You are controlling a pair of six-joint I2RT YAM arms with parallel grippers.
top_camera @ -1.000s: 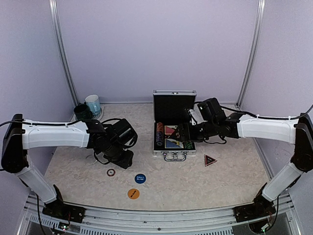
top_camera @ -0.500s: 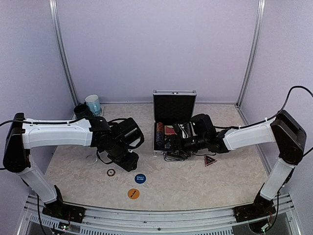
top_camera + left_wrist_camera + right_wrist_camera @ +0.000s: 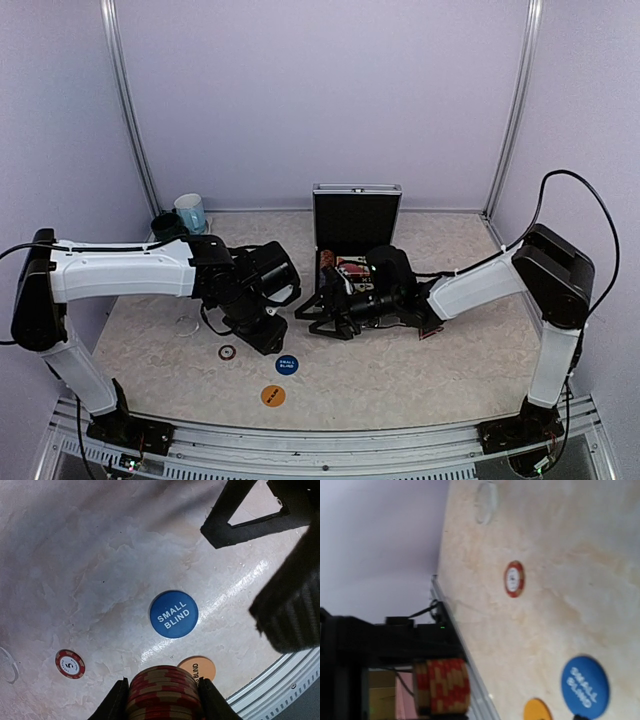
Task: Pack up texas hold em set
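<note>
My left gripper (image 3: 162, 684) is shut on a stack of red-and-cream poker chips (image 3: 163, 692), held a little above the table near the blue "small blind" button (image 3: 173, 614) and the orange "big blind" button (image 3: 198, 668). A single red chip (image 3: 70, 663) lies to the left. My right gripper (image 3: 318, 318) stands open just right of the left gripper (image 3: 266, 335), empty, low in front of the open silver case (image 3: 357, 215). In the right wrist view the held stack (image 3: 442, 686) shows side-on. The right arm mostly hides the dark triangular marker (image 3: 431, 329).
Dark green mug (image 3: 167, 228) and light blue mug (image 3: 190, 212) stand at the back left. A clear ring (image 3: 486, 502) lies on the table just in front of the left forearm. The table's metal front rail (image 3: 285, 690) runs close in front of the orange button.
My right arm has swung left from over the case and come down in front of it, toward the left gripper. The left gripper has drifted slightly right, stack still in it.
</note>
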